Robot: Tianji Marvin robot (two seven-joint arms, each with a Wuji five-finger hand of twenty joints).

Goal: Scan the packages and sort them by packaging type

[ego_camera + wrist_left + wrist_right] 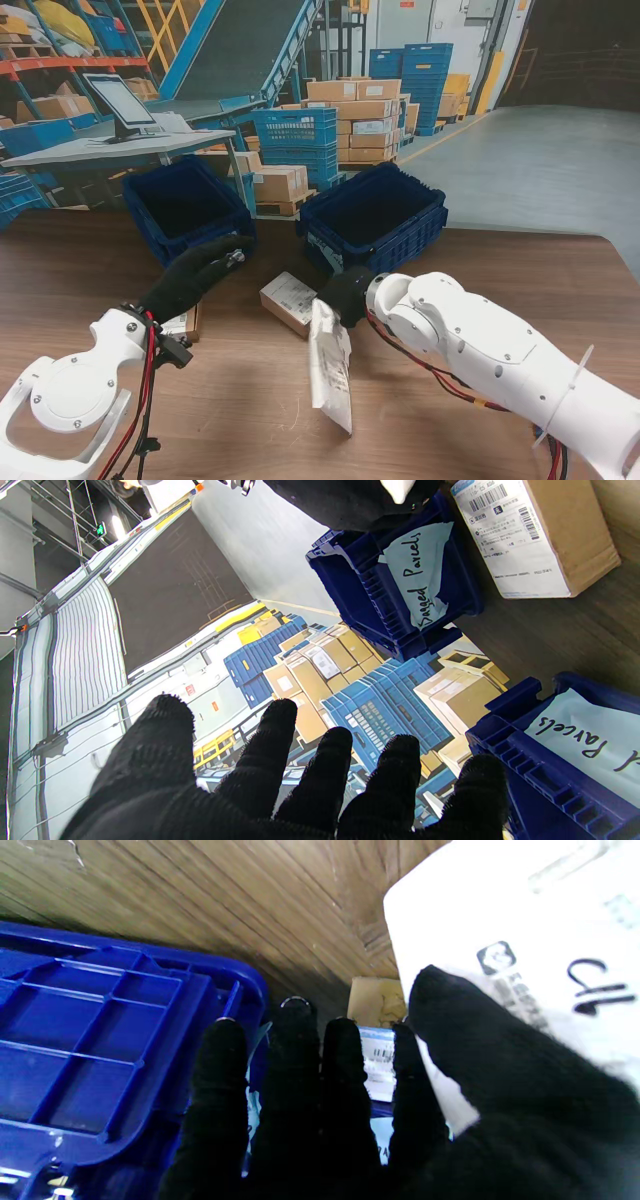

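- A white bag (331, 365) is pinched in the right hand (347, 295), thumb over its printed face; it hangs clear of the surface (250, 420), long axis running toward me.
- The right bin (375, 215), labelled for bagged parcels, lies just beyond that hand.
- The left hand (195, 275) is empty, fingers spread, beside the left bin (185, 205).
- A box (288, 302) rests between the hands.

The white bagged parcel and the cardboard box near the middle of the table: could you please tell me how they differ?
The white bagged parcel is flat, soft packaging; the cardboard box is a rigid brown carton. The parcel is gripped by the right robot hand and hangs with its lower end nearer to me; the box lies flat on the table, unheld. The parcel looks longer and thinner than the box. Both carry printed labels.
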